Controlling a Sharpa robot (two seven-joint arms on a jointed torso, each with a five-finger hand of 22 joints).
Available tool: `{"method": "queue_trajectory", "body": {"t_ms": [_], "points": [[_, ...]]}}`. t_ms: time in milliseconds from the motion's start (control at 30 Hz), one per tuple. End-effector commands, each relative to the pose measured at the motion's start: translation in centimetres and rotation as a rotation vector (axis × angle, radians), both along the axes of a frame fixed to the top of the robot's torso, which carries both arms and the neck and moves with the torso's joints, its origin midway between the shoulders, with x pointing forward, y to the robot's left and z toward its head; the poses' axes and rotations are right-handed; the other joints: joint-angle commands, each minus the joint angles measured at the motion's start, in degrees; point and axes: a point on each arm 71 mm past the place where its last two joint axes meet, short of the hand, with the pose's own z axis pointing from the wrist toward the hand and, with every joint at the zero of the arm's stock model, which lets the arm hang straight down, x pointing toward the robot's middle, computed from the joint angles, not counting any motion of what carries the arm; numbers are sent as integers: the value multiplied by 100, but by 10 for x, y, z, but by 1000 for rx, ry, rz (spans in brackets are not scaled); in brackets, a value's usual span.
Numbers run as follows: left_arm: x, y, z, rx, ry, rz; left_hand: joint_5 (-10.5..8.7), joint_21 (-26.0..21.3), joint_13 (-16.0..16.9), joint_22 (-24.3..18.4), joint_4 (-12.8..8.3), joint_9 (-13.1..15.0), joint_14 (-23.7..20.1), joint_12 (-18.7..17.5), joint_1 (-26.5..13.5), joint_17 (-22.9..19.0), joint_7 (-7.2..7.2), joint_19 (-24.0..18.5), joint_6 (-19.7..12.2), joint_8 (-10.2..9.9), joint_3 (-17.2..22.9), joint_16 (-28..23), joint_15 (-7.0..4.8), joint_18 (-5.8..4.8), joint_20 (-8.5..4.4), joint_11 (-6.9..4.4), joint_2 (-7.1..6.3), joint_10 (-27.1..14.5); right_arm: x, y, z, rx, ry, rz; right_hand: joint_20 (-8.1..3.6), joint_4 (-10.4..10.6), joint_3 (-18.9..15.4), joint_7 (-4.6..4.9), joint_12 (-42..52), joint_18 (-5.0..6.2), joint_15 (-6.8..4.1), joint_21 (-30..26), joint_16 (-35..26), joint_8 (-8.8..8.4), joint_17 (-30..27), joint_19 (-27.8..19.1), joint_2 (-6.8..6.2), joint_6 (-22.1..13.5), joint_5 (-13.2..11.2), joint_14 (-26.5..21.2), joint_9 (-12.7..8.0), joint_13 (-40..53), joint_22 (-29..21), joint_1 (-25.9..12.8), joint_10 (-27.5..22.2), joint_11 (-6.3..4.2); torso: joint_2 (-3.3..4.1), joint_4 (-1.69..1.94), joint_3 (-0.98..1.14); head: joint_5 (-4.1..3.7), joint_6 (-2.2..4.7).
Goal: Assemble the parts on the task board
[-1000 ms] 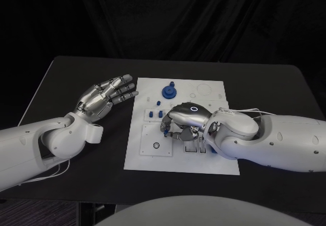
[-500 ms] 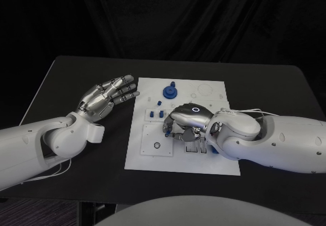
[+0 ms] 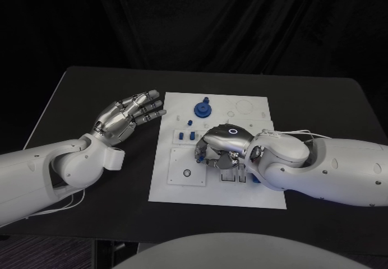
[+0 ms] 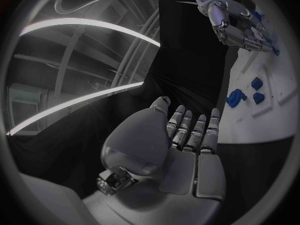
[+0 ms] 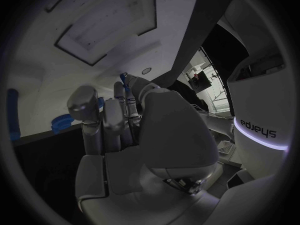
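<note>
Black desk (image 3: pixel 89 84) holds a white board (image 3: pixel 250 196). Right robot hand (image 3: pixel 220 147) bends down over the board's middle, a small blue piece (image 3: pixel 197 158) at its fingertips; whether it holds it, I cannot tell. Left robot hand (image 3: pixel 125 115) floats beside the board, fingers apart, holding nothing. A bigger blue piece (image 3: pixel 201 108) stands just past the right hand.

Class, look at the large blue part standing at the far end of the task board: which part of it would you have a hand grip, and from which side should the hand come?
Grip the narrow upright top of the large blue part, coming from above. It stands on a wider round base on the task board, so the top seems the easiest hold. The open left hand hovers nearest, likely the better choice; the right hand is busy mid-board.
</note>
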Motion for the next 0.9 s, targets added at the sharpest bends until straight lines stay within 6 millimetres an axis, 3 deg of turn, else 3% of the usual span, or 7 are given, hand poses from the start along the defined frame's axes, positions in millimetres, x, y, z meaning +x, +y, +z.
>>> {"method": "queue_trajectory", "body": {"t_ms": [33, 900], "points": [[-1, -2, 0, -16, 0, -11, 31, 8, 1, -9, 11, 3, -39, 5, -10, -1, 33, 23, -20, 30, 29, 10, 5, -112, -3, 27, 33, -20, 1, -2, -5, -19, 12, -15, -7, -30, -11, 11, -31, -78, 10, 15, 4, 14, 1, 25, 50, 41, 11, 14, 8, 7, 682, 10, 35, -8, 1, 2, 0, 3, 0], [1, -2, -2, -8, 12, -17, 38, 1, -6, -25, 8, 1, -71, -16, -25, -5, 39, 11, -30, 26, 59, 1, 8, -113, -4, 29, 38, -64, -2, 2, -6, 5, 7, -3, -7, -37, -14, 6, -34, -97, 9, 121, 33, 20, 44, 55, 67, 55, -4, 28, 31, 13, 705, 8, 56, -15, -2, -7, 3, 19, 0]]}}
